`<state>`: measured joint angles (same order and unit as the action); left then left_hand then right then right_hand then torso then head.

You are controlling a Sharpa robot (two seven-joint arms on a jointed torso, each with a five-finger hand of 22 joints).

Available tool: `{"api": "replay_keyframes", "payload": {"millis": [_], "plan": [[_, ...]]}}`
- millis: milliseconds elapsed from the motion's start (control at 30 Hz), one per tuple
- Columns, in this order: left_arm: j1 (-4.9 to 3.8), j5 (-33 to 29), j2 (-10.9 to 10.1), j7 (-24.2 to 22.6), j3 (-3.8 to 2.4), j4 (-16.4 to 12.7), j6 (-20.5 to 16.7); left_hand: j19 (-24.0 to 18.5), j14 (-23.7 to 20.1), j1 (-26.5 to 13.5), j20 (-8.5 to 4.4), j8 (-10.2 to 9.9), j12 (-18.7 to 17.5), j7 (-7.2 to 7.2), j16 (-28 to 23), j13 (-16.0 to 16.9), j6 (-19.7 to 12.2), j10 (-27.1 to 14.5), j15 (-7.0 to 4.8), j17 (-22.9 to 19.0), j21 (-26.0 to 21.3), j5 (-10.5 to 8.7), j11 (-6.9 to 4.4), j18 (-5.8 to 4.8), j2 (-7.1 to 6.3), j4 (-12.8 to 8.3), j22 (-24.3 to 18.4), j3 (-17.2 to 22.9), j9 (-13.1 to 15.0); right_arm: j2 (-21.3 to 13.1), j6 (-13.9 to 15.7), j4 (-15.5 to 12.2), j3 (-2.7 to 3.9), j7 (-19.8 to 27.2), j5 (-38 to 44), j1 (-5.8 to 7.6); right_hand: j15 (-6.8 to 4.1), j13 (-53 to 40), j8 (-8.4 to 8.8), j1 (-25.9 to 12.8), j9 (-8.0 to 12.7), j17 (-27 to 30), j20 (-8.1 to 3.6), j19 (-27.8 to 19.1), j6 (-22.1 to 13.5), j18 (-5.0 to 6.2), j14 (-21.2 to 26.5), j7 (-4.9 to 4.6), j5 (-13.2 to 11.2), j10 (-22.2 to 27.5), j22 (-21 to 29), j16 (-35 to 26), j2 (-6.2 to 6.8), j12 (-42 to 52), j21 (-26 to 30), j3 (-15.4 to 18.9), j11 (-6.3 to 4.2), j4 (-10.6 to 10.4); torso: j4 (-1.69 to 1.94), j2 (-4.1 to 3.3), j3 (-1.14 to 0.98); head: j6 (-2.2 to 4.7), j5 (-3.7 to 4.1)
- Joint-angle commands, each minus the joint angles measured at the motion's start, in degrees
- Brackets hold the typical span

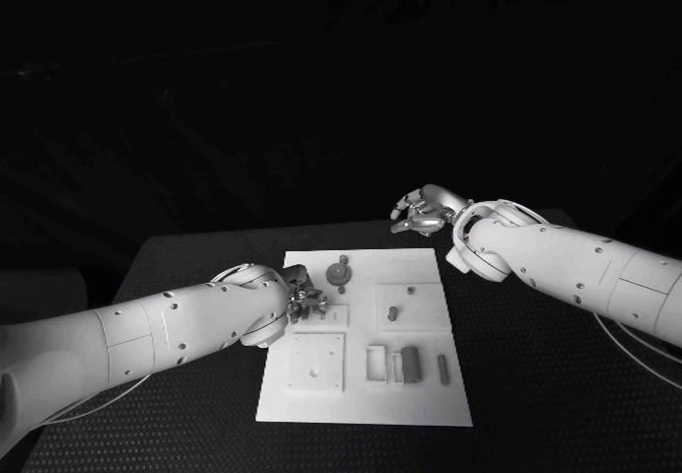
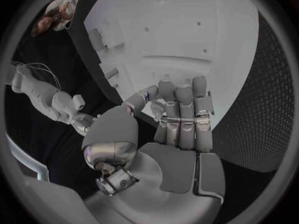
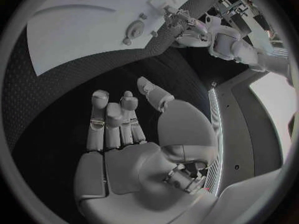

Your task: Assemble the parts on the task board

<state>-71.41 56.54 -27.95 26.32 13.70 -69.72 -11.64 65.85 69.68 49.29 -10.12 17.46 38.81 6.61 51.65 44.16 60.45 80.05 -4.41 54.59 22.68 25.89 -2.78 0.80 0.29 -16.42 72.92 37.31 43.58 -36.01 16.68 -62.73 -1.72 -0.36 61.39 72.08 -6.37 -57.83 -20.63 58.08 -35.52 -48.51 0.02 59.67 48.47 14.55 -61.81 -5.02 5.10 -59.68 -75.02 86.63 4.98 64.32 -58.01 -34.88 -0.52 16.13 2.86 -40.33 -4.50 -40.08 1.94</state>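
The white task board (image 1: 363, 394) lies in the middle of the black table. Grey parts sit on it: a round gear-like piece (image 1: 340, 274), a peg in a raised block (image 1: 394, 313), a dark bar (image 1: 411, 364) and a thin rod (image 1: 443, 368). My left hand (image 1: 298, 296) is at the board's left edge with its fingers (image 2: 182, 115) curled and the thumb against them; I cannot tell whether a part is between them. My right hand (image 1: 422, 213) hovers over bare table past the board's far right corner, with its fingers (image 3: 112, 122) partly curled and nothing in it.
A square plate (image 1: 317, 360) and small frames (image 1: 378, 362) occupy the board's near half. The right wrist view shows the board (image 3: 81, 30), the round piece (image 3: 134, 31) and my left hand (image 3: 181, 21). Black table surrounds the board.
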Motion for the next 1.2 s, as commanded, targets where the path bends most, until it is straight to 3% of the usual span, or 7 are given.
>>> {"api": "replay_keyframes", "payload": {"millis": [33,1200], "plan": [[0.17,2.46,0.32,0.03,-0.02,0.22,-0.48,0.61,-0.76,0.03,-0.04,0.38,0.47,-4.80,0.60,-0.14,6.18,-1.19,-0.25,-0.38,-0.26,-0.16,-1.59,0.84,-0.12,-0.02,0.17,0.24,0.70,0.02,-0.64,-0.15,0.04,0.67,-0.10,0.02,-0.04,0.10,0.36,0.02,-0.03,0.05,-0.01,-0.54,9.52,0.45,0.45,-0.44,0.32,4.01,-0.50,-0.33,-0.04,-0.24,0.27,-0.09,-0.08,0.02,-0.02,0.02,-0.02,-0.12,0.03],[1.41,5.14,1.23,1.03,-0.03,1.29,2.19,1.76,-1.29,-0.73,-0.35,-0.13,2.65,-5.35,5.13,-0.61,7.97,-0.87,-0.53,-4.81,-0.68,-0.91,-2.12,0.88,-0.06,0.26,1.71,-0.12,1.10,-0.11,-0.98,-0.58,0.05,0.62,-0.11,0.02,0.00,0.11,0.48,0.00,-0.07,0.03,0.06,-0.59,9.54,0.45,0.50,-0.46,0.33,4.06,-0.54,-0.35,-0.13,-0.23,0.31,-0.06,-0.06,0.07,0.02,0.03,0.02,-0.74,0.14]]}}
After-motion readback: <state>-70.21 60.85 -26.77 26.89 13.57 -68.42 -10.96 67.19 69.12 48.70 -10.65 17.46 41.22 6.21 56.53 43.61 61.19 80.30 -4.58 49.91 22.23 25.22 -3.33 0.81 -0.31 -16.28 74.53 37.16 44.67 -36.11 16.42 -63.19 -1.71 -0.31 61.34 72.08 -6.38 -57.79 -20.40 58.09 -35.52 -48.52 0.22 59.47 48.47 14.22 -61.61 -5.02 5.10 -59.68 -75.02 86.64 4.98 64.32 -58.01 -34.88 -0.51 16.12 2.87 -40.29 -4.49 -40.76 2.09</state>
